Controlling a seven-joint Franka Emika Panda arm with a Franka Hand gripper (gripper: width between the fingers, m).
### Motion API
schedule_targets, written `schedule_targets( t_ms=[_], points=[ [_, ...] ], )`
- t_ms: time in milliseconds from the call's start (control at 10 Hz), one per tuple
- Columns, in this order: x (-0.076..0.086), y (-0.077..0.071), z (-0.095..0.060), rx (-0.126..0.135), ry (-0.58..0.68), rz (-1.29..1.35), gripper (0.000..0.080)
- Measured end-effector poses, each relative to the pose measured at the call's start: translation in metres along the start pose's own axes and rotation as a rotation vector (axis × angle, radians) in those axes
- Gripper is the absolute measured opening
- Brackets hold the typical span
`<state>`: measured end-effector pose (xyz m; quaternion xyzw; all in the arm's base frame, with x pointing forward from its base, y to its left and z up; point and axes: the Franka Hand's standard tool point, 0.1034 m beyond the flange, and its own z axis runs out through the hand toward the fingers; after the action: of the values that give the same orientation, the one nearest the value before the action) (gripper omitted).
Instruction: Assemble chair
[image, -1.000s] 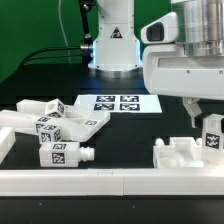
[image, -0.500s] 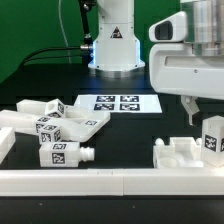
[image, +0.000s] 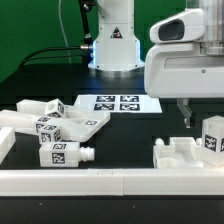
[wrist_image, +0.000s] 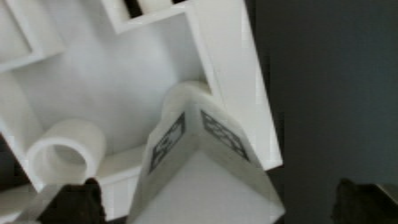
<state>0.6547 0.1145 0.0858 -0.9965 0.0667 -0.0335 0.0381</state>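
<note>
Gripper (wrist_image: 217, 203) spread wide, holding nothing, straddles the upright leg (image: 211, 136) — a sideways brush could tip it off the seat (image: 180, 152).

White tagged chair piece (wrist_image: 199, 150) between the gripper's (wrist_image: 217, 203) 2 dark fingertips (wrist_image: 71, 203), jaws wide, white panel (wrist_image: 98, 85) behind

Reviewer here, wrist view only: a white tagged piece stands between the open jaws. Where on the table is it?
Observer: At the exterior view's right. The tagged piece stands upright at a larger white chair part; on it or against it, I cannot tell.
Operator: Any other parts around?
Observer: Yes, several loose tagged parts lie piled at the exterior view's left.
Operator: What lies between the two groups?
Observer: Bare dark table, with the marker board lying flat farther back.
</note>
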Motion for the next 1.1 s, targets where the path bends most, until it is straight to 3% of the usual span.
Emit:
schedule_targets(
  t_ms=[100, 200, 400, 500, 600, 700, 800, 1100],
  points=[
    [-0.0018, 0.0008, 0.0010, -0.022, -0.007, -0.236, 0.0649],
    [-0.0051, -0.0001, 0.0026, -0.020, -0.031, -0.395, 0.0649],
    [-0.0053, -0.0007, 0.0030, -0.018, -0.030, -0.366, 0.0649],
    [-0.0054, -0.0004, 0.0033, -0.018, -0.030, -0.363, 0.0557],
    [-0.0057, -0.0010, 0.0035, -0.017, -0.030, -0.290, 0.0383],
    [-0.0058, -0.0011, 0.0036, -0.019, -0.029, -0.220, 0.0383],
    [-0.0057, -0.0006, 0.0038, -0.020, -0.029, -0.184, 0.0284],
    [-0.0033, -0.0033, 0.0046, -0.029, -0.015, 0.303, 0.0284]
  ],
)
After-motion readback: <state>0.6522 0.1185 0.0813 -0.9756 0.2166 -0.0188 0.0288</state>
